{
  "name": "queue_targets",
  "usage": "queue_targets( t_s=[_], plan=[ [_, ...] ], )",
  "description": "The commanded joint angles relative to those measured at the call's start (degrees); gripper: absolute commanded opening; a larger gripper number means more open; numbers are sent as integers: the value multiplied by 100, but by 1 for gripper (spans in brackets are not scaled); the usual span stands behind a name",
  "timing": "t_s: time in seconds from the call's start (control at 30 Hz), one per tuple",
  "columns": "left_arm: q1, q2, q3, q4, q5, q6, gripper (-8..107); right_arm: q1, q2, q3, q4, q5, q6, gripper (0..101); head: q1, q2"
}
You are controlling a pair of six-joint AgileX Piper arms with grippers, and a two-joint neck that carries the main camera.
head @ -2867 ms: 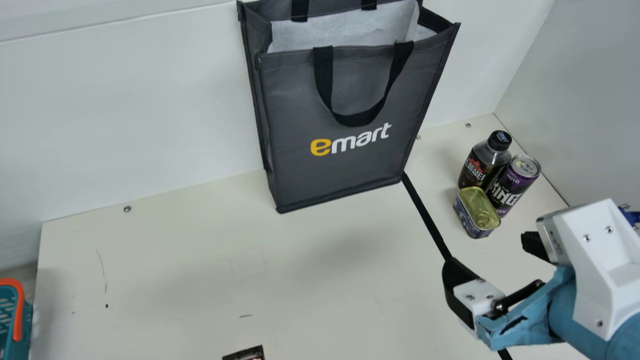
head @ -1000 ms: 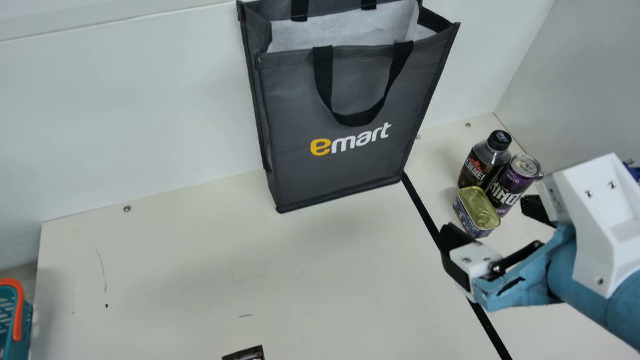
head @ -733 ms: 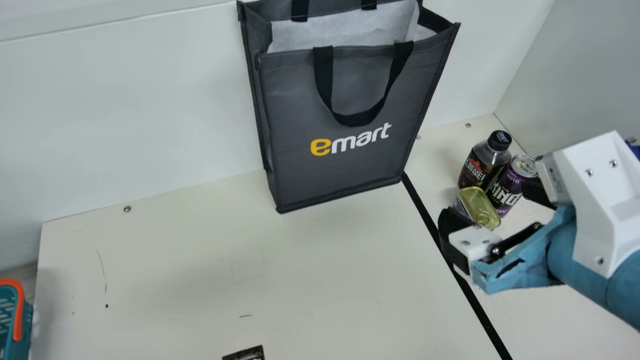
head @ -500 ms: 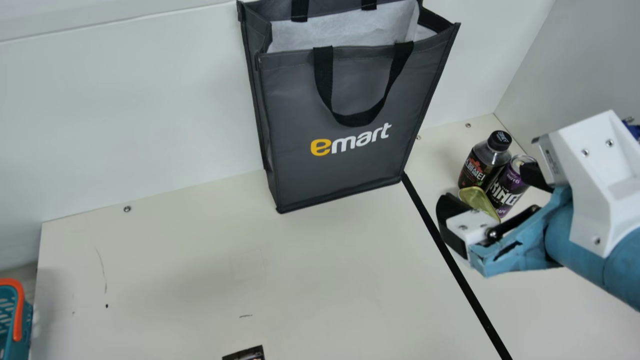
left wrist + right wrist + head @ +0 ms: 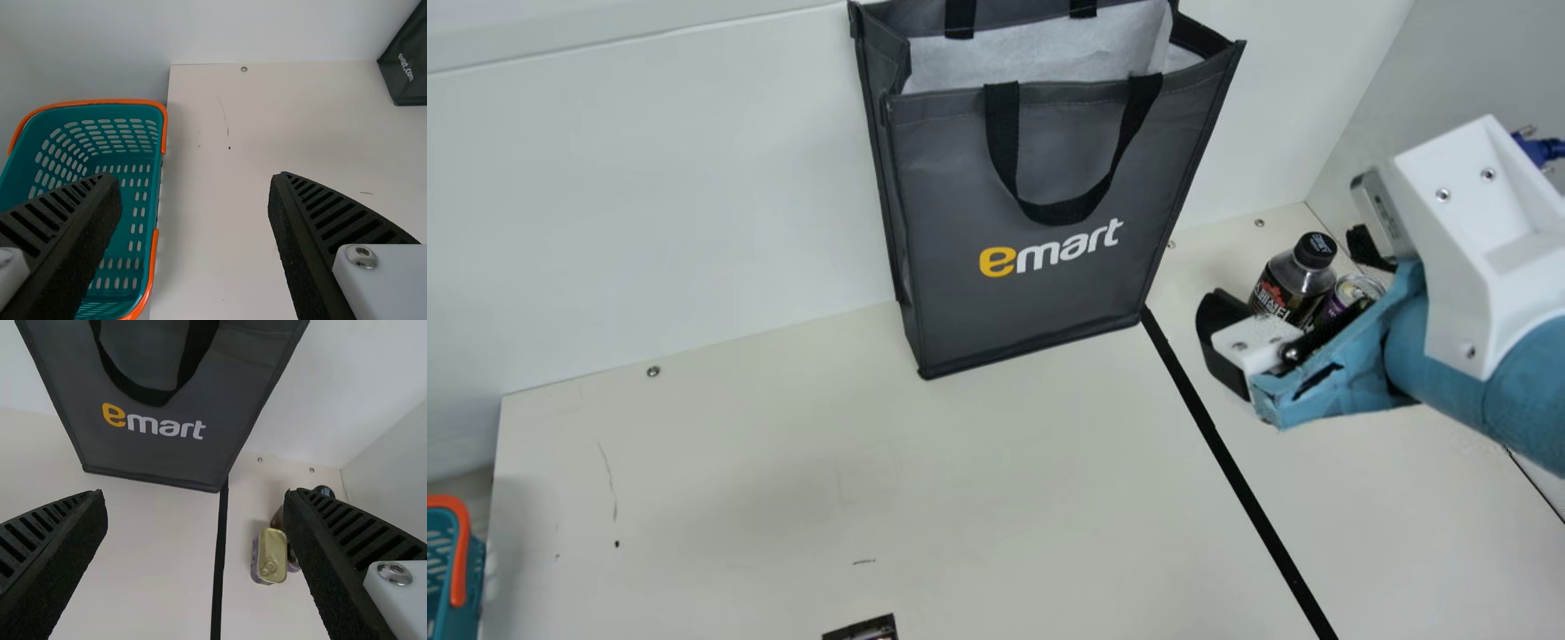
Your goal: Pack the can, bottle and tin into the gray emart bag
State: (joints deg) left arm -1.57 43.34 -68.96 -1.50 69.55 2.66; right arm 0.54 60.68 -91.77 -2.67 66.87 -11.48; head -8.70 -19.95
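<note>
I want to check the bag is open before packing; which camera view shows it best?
The main view: the bag stands there with its open mouth, white lining and front handle visible. The right wrist view shows its front and part of that handle; the left wrist view, a lower corner.

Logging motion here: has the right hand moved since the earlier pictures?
Yes: the right hand has moved up the main view, from below the base of the gray bag to about level with its lower right corner.
</note>
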Motion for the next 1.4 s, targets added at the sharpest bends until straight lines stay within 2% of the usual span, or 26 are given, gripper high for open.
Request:
queue_targets(
  t_s=[0.0, 0.73, 1.37],
  plan=[
    [0, 0, 0, 0, 0, 0, 90, 4, 77, -89, 17, -10, -84, 91, -130, -5],
    [0, 0, 0, 0, 0, 0, 90, -155, 1272, -1444, 263, -104, -1069, 91, -130, -5],
    [0, 0, 0, 0, 0, 0, 90, -304, 2346, -2725, 803, -23, -2325, 91, -130, -5]
  ],
)
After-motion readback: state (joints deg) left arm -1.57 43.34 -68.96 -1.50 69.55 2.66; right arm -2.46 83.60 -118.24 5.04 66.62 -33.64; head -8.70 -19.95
